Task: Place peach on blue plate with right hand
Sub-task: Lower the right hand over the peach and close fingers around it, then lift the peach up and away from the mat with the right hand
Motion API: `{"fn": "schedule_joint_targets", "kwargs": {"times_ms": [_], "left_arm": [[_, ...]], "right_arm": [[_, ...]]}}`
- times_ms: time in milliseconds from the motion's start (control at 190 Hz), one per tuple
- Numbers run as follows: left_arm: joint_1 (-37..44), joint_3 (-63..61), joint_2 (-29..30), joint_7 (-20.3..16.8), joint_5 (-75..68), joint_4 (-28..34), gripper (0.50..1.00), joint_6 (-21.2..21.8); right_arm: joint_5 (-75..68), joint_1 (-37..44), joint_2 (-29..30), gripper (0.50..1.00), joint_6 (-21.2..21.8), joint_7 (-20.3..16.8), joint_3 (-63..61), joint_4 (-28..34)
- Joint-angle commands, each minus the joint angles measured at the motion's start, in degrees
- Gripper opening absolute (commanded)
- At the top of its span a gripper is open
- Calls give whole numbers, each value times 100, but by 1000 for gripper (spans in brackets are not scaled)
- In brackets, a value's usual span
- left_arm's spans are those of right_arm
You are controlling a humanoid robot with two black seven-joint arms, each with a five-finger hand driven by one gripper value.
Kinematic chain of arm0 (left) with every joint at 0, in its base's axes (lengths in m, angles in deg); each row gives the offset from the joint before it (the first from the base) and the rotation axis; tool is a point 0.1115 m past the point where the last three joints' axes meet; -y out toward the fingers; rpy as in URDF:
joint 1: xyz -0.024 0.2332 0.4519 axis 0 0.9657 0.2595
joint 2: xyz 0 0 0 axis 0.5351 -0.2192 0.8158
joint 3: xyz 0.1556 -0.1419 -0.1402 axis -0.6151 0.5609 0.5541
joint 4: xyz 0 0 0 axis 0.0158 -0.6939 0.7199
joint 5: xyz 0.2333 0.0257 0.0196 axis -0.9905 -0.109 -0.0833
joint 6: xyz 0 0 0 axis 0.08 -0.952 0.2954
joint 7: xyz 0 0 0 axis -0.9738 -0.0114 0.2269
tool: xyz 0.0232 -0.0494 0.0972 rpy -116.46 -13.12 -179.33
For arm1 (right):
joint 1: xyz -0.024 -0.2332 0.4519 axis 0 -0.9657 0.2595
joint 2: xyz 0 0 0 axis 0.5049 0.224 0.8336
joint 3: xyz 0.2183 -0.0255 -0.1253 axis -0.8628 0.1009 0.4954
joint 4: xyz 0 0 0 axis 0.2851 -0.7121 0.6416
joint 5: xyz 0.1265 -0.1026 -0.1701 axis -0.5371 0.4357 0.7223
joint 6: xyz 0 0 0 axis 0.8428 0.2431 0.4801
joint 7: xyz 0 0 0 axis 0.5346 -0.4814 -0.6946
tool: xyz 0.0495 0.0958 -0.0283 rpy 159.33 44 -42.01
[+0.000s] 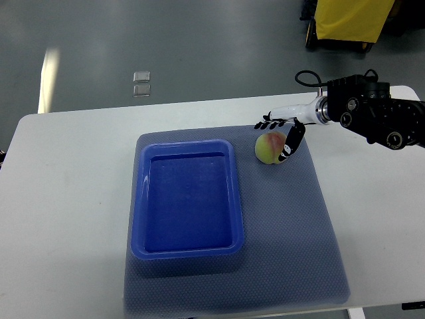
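Observation:
A yellow-green peach (267,147) with a pink blush sits on the grey-blue mat (292,226), just off the far right corner of the blue plate (141,199), a deep rectangular tray with nothing in it. My right hand (279,133) reaches in from the right edge and brackets the peach. Its fingers (268,123) are stretched out just behind the fruit, not closed on it. The black-tipped thumb (293,141) lies against the peach's right side. The hand is open. The left arm does not show.
The mat lies on a white table (66,199), whose far edge runs just behind the hand. The right arm's black wrist housing (372,113) hovers over the table's far right. A yellow cart (352,20) stands on the floor beyond.

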Motion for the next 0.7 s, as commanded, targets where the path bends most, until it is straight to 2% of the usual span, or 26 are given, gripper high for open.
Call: {"fn": "schedule_joint_targets", "kwargs": {"times_ms": [0,131,336,341,362,415,493,619,693], "left_arm": [[0,-8,0,0,1,-7,1000,0],[0,-8,0,9,1,-7,1000,0],[0,-8,0,9,1,1,1000,0],[0,0,0,9,1,1,1000,0],[0,0,0,9,1,1,1000,0],[0,-8,0,9,1,1,1000,0],[8,-8,0,0,1,1,1000,0],[0,-8,0,0,9,1,1000,0],[0,0,0,0,9,10,1000,0]], "right_arm": [[54,-98,1,919,-177,41,16,-29],[54,-178,1,887,-265,85,16,-73],[54,-274,1,866,-362,94,7,-152],[54,-274,36,824,-397,94,16,-161],[54,-274,62,805,-415,94,16,-161],[54,-274,142,789,-424,94,16,-161],[54,-292,247,736,-432,94,16,-161],[45,-283,282,723,-432,102,7,-161],[45,-248,282,648,-424,102,7,-152]]}}
